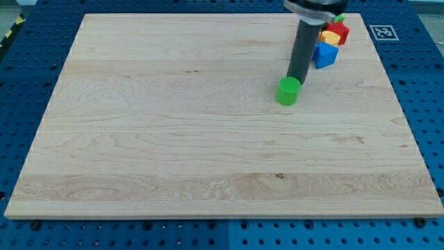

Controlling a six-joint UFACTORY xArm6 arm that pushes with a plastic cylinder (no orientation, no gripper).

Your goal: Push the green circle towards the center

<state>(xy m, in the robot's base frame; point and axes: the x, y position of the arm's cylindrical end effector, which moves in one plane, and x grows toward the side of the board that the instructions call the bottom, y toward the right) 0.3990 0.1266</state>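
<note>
Now, tip: my tip [298, 78] – a bare rod, no jaws – seems to touch the green circle [288, 91] from the view's upper right.
Push: steer down-left, centred behind it – toward the board [173, 132] middle.

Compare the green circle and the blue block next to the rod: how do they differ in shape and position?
The green circle is a round cylinder; the blue block has flat, angular faces. The green circle stands alone on open board, while the blue block sits in the cluster at the view's top right, against a yellow block. My tip meets the green circle's upper right edge; the blue block lies right of the rod. Both rest on the board.
</note>
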